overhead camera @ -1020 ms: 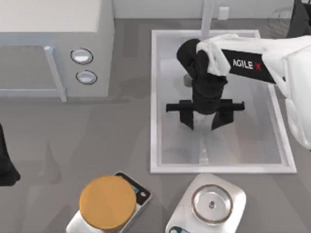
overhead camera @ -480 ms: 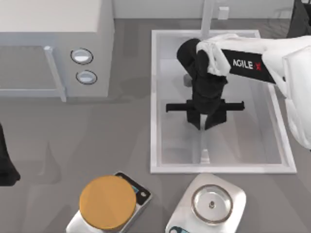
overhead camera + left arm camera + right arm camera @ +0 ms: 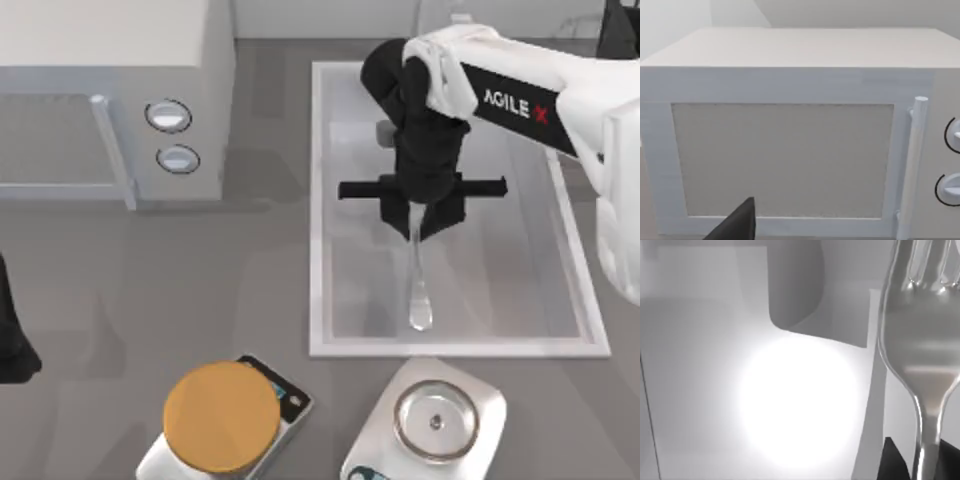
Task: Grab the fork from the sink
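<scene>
while the right gripper [image 3: 418,228] holds the fork [image 3: 419,290] over the sink [image 3: 318,210], lift straight.
its fingers are clamped on the handle; rise slowly so the hanging fork does not swing or slip.

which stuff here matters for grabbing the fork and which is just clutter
Job: fork, held by the right gripper; sink.

Clutter: microwave, two scales, orange disc, metal dish. Left gripper parked facing the microwave.
</scene>
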Tool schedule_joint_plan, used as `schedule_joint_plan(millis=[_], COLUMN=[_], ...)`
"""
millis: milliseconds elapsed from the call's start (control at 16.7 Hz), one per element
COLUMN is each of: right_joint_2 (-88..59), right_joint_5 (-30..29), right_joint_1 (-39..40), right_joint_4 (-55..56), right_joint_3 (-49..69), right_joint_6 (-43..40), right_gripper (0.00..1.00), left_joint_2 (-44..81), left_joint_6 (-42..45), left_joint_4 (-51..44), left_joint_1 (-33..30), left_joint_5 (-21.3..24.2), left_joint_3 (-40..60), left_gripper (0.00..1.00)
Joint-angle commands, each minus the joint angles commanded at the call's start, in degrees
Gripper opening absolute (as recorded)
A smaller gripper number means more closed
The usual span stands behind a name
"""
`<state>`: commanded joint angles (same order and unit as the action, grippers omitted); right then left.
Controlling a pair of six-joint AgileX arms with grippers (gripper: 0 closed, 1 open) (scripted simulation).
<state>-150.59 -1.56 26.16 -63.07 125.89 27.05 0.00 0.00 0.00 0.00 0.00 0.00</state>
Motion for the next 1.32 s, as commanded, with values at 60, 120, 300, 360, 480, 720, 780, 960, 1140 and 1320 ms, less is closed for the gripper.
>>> schedule_joint_plan(millis=[60, 120, 300, 360, 480, 720, 780, 960, 1140, 1320], right_joint_2=[0.6, 1.26, 3.25, 3.83, 4.46, 4.39, 4.5, 8.14, 16.47, 27.99], right_joint_5=[0.01, 0.02, 0.05, 0.05, 0.06, 0.09, 0.09, 0.19, 0.4, 0.68], right_joint_1=[-0.01, -0.02, -0.09, -0.12, -0.16, -0.08, -0.14, -2.1, -6.34, -12.02], right_joint_4=[-3.58, -7.26, -15.92, -17.62, -19.22, -19.11, -19.09, -18.71, -17.98, -17.04], right_joint_3=[2.48, 5.01, 11.66, 13.21, 14.71, 14.67, 14.57, 10.87, 1.8, -11.62], right_joint_6=[-0.01, -0.03, -0.11, -0.15, -0.2, -0.13, -0.18, -2.17, -6.45, -12.19], right_gripper=[0.0, 0.0, 0.0, 0.0, 0.0, 0.0, 0.0, 0.0, 0.0, 0.0], left_joint_2=[0.0, 0.0, 0.0, 0.0, 0.0, 0.0, 0.0, 0.0, 0.0, 0.0], left_joint_6=[0.0, 0.0, 0.0, 0.0, 0.0, 0.0, 0.0, 0.0, 0.0, 0.0], left_joint_4=[0.0, 0.0, 0.0, 0.0, 0.0, 0.0, 0.0, 0.0, 0.0, 0.0], left_joint_1=[0.0, 0.0, 0.0, 0.0, 0.0, 0.0, 0.0, 0.0, 0.0, 0.0], left_joint_5=[0.0, 0.0, 0.0, 0.0, 0.0, 0.0, 0.0, 0.0, 0.0, 0.0], left_joint_3=[0.0, 0.0, 0.0, 0.0, 0.0, 0.0, 0.0, 0.0, 0.0, 0.0], left_gripper=[1.0, 1.0, 1.0, 1.0, 1.0, 1.0, 1.0, 1.0, 1.0, 1.0])
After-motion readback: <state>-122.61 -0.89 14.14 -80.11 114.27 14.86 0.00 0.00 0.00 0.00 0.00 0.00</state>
